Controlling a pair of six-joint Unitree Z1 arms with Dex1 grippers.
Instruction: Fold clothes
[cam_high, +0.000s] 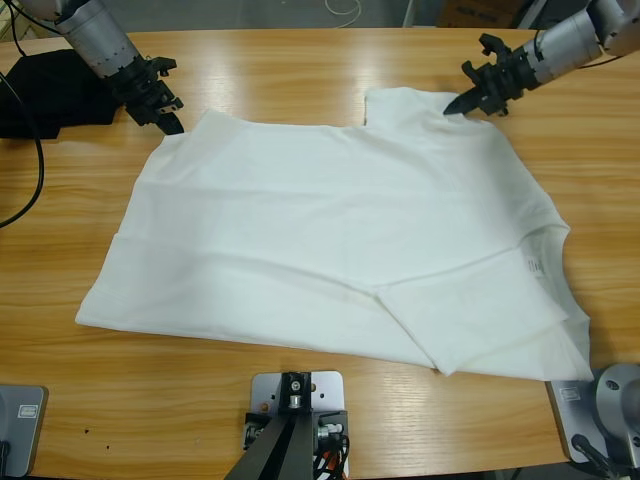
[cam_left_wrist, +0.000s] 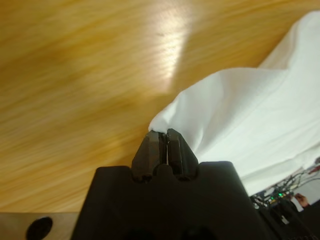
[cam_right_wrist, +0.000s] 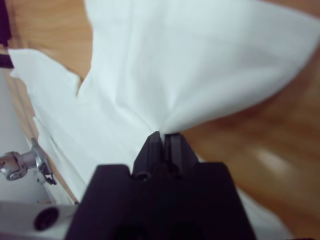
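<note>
left hand (cam_high: 172, 127) pinching t-shirt (cam_high: 340, 230) far corner; right hand (cam_high: 452, 106) pinching other far corner.

Left gripper (cam_high: 170, 124) near the tabletop's far left corner, jaws clamped together. Right gripper (cam_high: 452, 107) near the far right corner, jaws likewise closed.

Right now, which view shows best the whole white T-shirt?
The high view: the white T-shirt lies whole on the table, with both grippers at its far edge. Each wrist view shows only part of the shirt, pinched in the closed jaws.
</note>
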